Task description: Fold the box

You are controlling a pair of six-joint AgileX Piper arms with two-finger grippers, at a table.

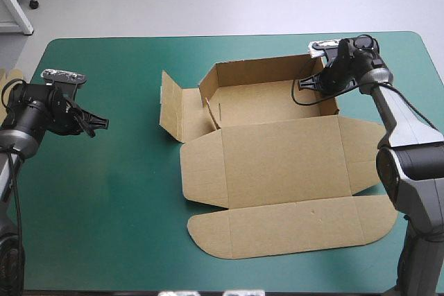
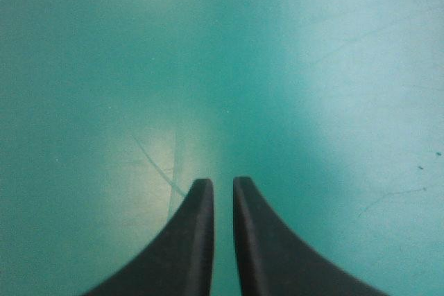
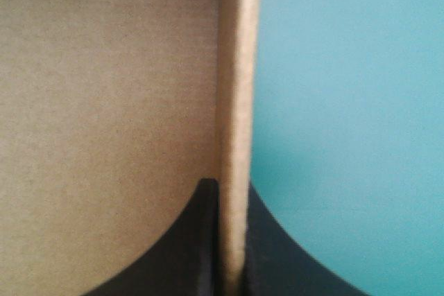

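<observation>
While my left gripper (image 1: 97, 123) hangs over the teal-green table cover (image 1: 111, 206) near its left edge, black fingers (image 2: 194, 240) all but closed on nothing, the brown cardboard box (image 1: 277, 164) lies right of centre, lid flat, and my right gripper (image 3: 232, 188) pinches its right wall.

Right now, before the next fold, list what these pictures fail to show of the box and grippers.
- High view: how the right gripper holds the box, masked by its own wrist and cable.
- Right wrist view: much of the box, cut off by the frame.
- Left wrist view: the box entirely; the left gripper faces only teal-green cover.
- High view: more board at the table's left edge, cut off.
</observation>
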